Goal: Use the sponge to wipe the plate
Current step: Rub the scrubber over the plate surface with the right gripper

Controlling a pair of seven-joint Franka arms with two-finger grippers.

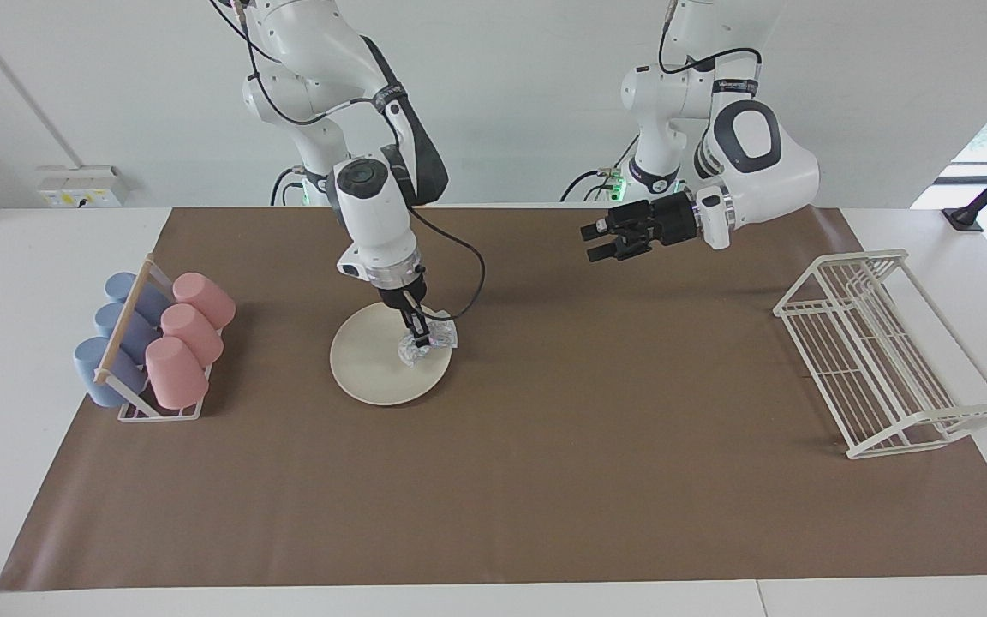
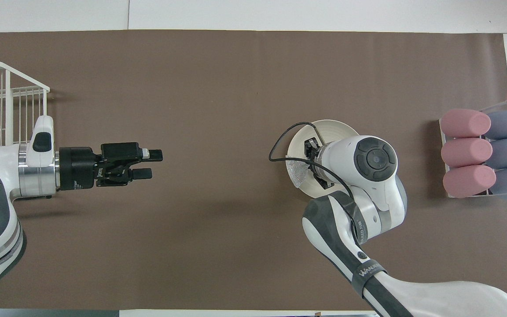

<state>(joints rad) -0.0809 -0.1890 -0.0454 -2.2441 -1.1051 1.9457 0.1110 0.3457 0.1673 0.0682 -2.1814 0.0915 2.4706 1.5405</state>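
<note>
Sponge on the plate, wiping barely begun.
The right hand (image 1: pixel 419 333) clamps the sponge (image 1: pixel 425 344) on the plate (image 1: pixel 371 370) near its edge toward the left arm; the left hand (image 1: pixel 594 242), fingers apart, draws back over the tabletop (image 1: pixel 545 480).

Brown mat (image 1: pixel 545 480) covers the table (image 1: pixel 22 257); plate (image 1: pixel 365 368) lies between cup rack (image 1: pixel 155 411) and wire rack (image 1: pixel 875 360)

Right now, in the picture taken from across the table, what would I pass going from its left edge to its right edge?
Rack of blue and pink cups → plate → sponge held on it by the right gripper → open left gripper, moving in the air → white wire dish rack.
</note>
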